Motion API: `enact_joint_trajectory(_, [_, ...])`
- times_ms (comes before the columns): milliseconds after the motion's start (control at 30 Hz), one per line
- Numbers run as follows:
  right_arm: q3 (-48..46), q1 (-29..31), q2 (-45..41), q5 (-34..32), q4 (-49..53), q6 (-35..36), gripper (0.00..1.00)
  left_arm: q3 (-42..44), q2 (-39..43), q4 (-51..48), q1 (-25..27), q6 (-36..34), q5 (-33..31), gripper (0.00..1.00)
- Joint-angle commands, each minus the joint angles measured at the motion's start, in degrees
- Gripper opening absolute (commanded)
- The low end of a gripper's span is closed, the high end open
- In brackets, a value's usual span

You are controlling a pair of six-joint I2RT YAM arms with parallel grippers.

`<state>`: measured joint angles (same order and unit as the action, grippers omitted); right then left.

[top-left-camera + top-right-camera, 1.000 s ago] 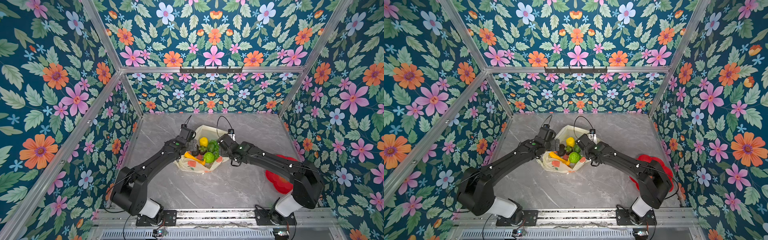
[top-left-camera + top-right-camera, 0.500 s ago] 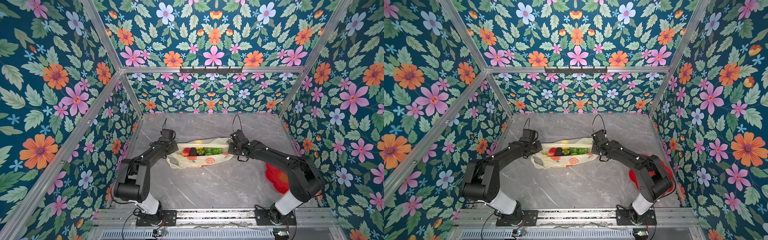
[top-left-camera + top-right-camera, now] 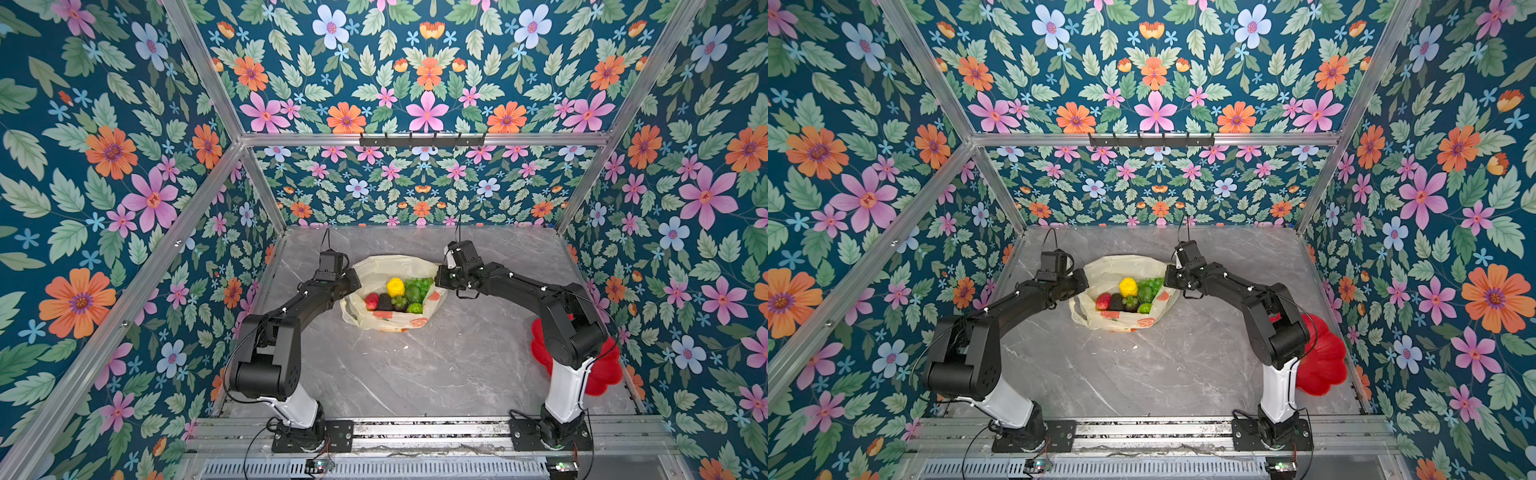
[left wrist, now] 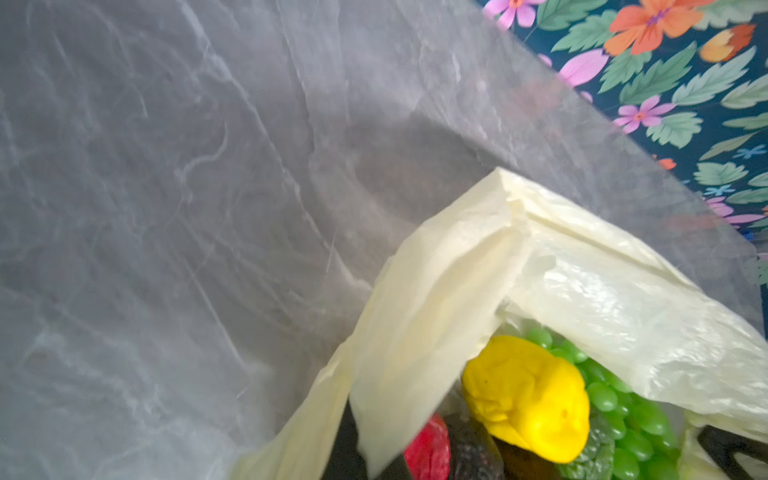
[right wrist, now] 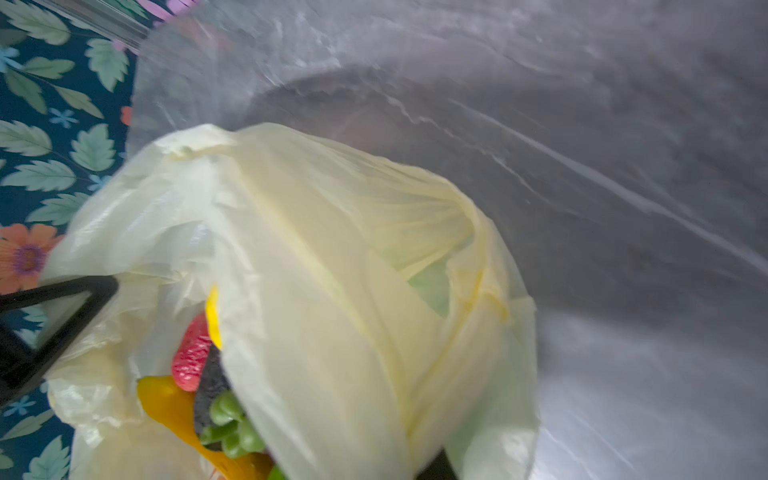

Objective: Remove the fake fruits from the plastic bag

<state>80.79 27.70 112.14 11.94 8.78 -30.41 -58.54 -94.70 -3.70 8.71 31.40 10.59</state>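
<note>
**A:** Start at the left. What has the left gripper [image 3: 352, 286] got?

**B:** It is closed on the left rim of the bag [image 3: 390, 322]. In the left wrist view the film tents up from the pinch.

**A:** And the fruits [image 3: 395, 296]?

**B:** All are inside the bag, which lies mid-table [image 3: 415, 374] with its mouth gaping upward. Across the pile in both top views come the strawberry [image 3: 371, 301], the avocado [image 3: 385, 302], the lemon [image 3: 395, 286] just behind them, then the grapes [image 3: 419, 283] and a green fruit [image 3: 414, 308]. The right wrist view also shows a banana [image 5: 166, 399], half buried, so I cannot tell which way it lies.

**A:** The right gripper [image 3: 440, 282]?

**B:** It is closed too, on the right rim. Its wrist view is blurred, but the film bunches down to its pinch.

**A:** So what does the next move hinge on?

**B:** The pile sits between the two grippers, inward of each pinch and lower. The strawberry is nearer the left arm and the grapes are nearer the right. I judge that one hand must free its rim before reaching in, and that side may then sag over the fruits.

**A:** Anything further right?

**B:** A red plate [image 3: 606, 374] beside the right arm's base, well apart from the bag. The right arm is nearer it.
</note>
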Motion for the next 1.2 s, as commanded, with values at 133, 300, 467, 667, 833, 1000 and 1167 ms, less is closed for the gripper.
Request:
enact_joint_trajectory(133, [4.2,0.4,0.2,-0.9,2.2,2.3,0.02,0.1,3.5,5.0,-0.9,0.6,0.4,0.0])
enact_joint_trajectory(300, [0.0,1.0,-5.2,-9.1,8.1,0.6,0.64,10.6,11.4,10.0,1.6,-0.4,-1.1,0.0])
enact_joint_trajectory(467, [-2.5,5.1,-9.8,-19.1,18.4,-6.0,0.81,18.6,18.0,12.5,3.4,-2.9,-2.3,0.0])
enact_joint_trajectory(667, [-7.0,9.0,-11.7,-19.4,17.1,-10.0,0.87,21.9,20.0,16.6,5.9,-4.1,-1.0,0.0])
enact_joint_trajectory(833, [-8.5,9.6,-10.5,-19.5,17.3,-10.4,0.85,23.8,20.4,17.7,7.5,-5.1,-2.4,0.0])
enact_joint_trajectory(1000, [-11.2,9.1,-10.2,-20.9,15.9,-8.8,0.67,27.2,23.2,19.1,7.4,-5.3,-5.4,0.0])
enact_joint_trajectory(1167, [-13.6,7.9,-9.9,-21.8,14.9,-8.8,0.43,29.0,24.8,18.2,7.4,-2.8,-10.7,0.0])
